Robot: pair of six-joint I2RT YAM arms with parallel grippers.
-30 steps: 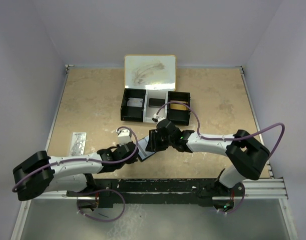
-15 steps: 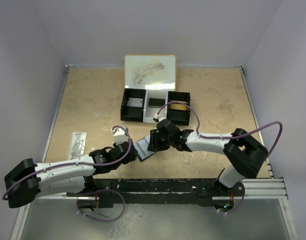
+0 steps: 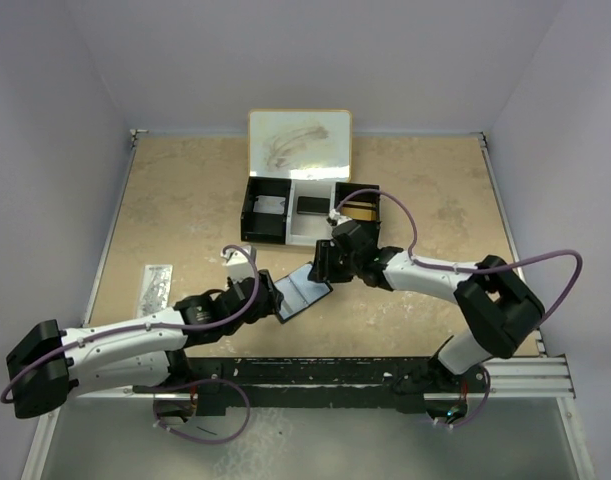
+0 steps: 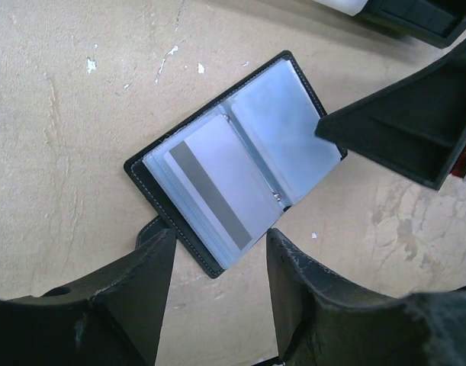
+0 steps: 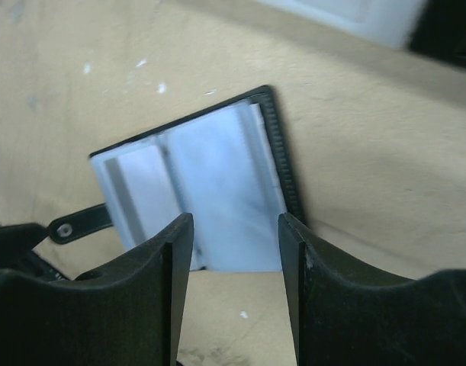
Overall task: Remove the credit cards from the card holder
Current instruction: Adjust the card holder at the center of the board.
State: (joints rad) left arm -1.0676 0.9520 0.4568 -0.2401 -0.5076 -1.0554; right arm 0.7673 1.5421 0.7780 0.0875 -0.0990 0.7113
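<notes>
Near the table's [image 3: 435, 200] front edge, left gripper [image 4: 217, 242] and right gripper [image 5: 234, 221] hover spread and empty over the open card holder [image 4: 282, 130]; pin one flap, then slide its striped card [image 4: 217, 191]

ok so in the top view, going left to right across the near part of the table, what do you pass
grey strip → left gripper → card holder → right arm
</notes>
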